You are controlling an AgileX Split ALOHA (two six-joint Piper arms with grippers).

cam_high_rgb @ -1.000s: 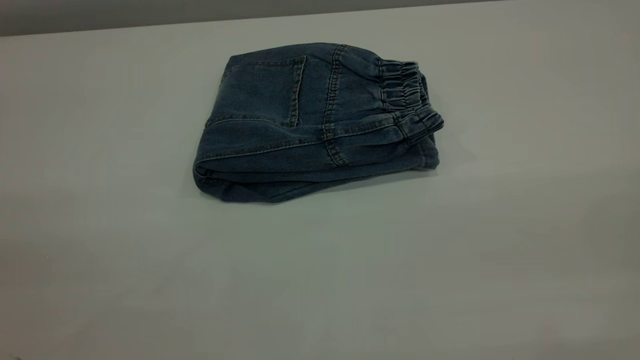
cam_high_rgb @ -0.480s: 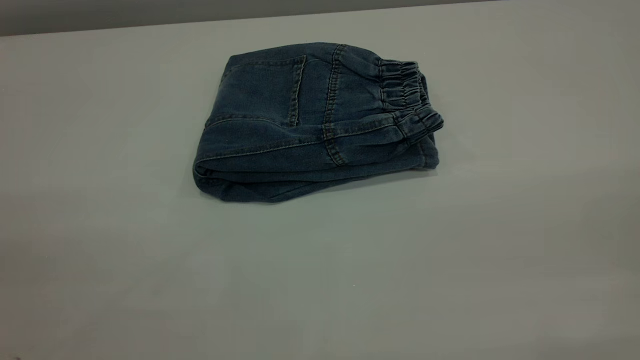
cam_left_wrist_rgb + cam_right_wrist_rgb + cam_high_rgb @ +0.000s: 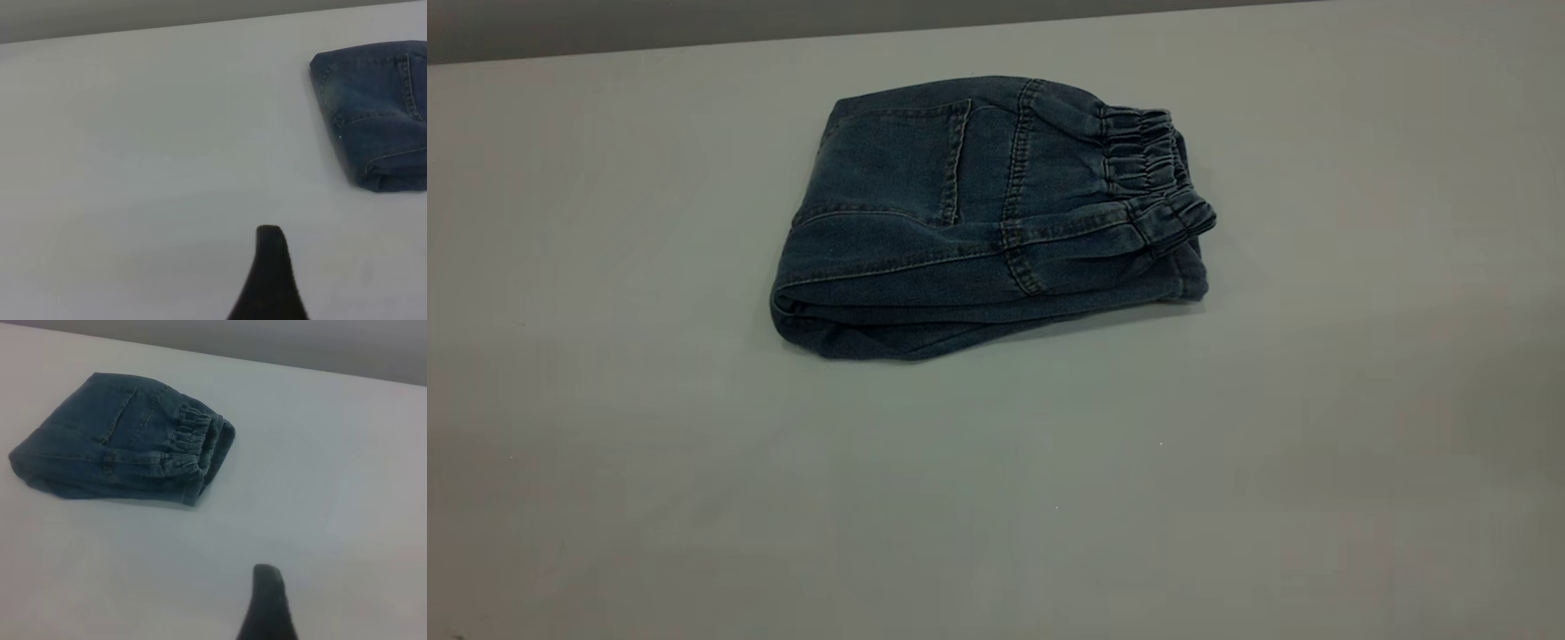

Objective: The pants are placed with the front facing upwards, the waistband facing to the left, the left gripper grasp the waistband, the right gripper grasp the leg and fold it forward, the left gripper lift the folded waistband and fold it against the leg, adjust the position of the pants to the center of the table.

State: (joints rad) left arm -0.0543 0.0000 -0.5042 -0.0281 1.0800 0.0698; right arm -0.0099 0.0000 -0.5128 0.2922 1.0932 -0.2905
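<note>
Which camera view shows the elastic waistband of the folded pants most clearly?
The exterior view: the waistband appears whole, with its gathers sharp, at the right end of the folded pants. The right wrist view also shows the waistband, but smaller and softer. In the left wrist view it is cut off; only the folded end shows.

Grey wall (image 3: 649, 22) runs as a darker band behind the far edge, plain and unmarked; seen again in left wrist view (image 3: 133, 13) and right wrist view (image 3: 300, 340), nothing else visible
</note>
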